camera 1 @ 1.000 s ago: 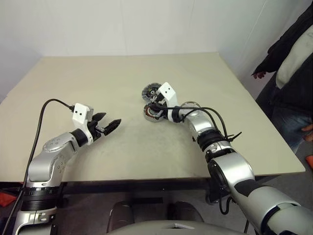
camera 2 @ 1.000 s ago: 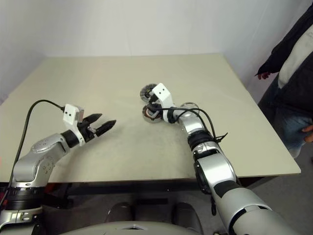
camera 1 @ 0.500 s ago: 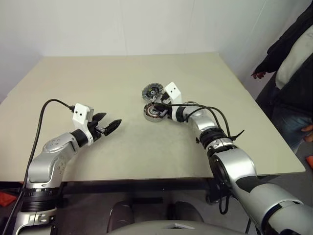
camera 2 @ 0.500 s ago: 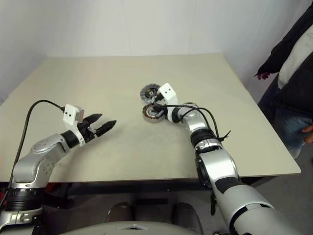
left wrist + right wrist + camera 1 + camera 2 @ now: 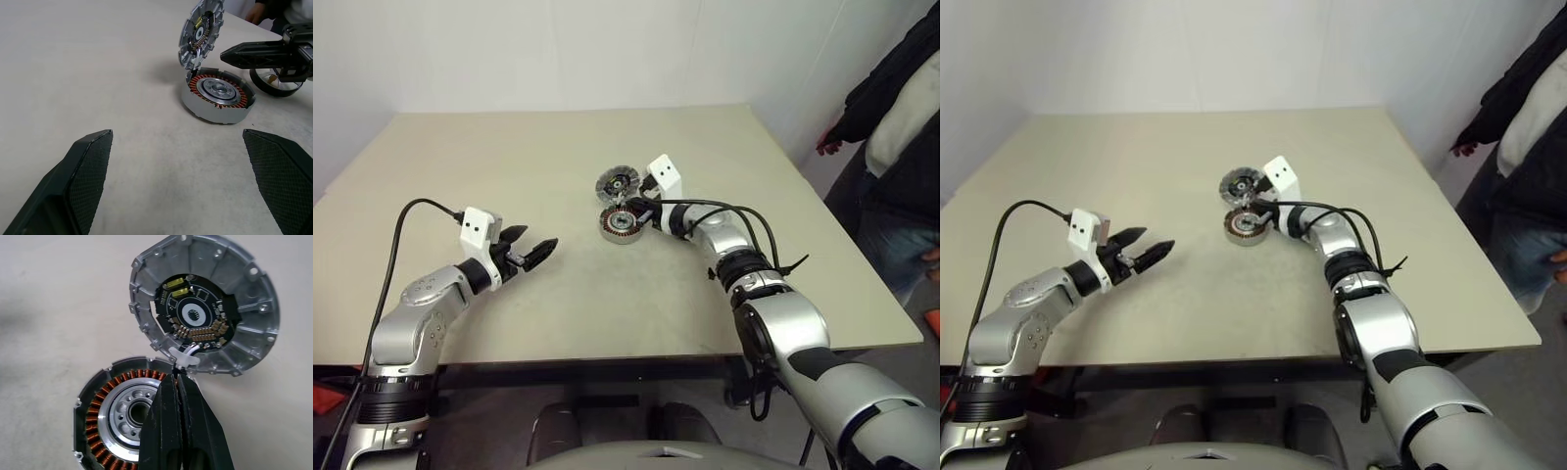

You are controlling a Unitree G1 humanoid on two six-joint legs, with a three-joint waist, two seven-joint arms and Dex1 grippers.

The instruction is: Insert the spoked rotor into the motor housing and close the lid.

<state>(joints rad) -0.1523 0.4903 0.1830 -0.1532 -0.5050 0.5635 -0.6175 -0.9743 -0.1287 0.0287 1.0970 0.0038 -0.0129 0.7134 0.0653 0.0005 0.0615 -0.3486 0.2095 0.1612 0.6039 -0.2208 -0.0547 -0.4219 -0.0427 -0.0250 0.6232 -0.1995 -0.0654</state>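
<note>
Right gripper pulls back from the motor housing, fingers pressed together, empty; lid leans open. Left gripper wide, empty.

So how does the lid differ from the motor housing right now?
The lid stands tilted up, its ribbed face and dark circuit centre showing; the motor housing lies flat on the table, open side up. The lid is a thin disc; the housing is a deeper cup ringed with copper coils. Both are round, grey metal, about equally wide, and meet at one edge.
</note>
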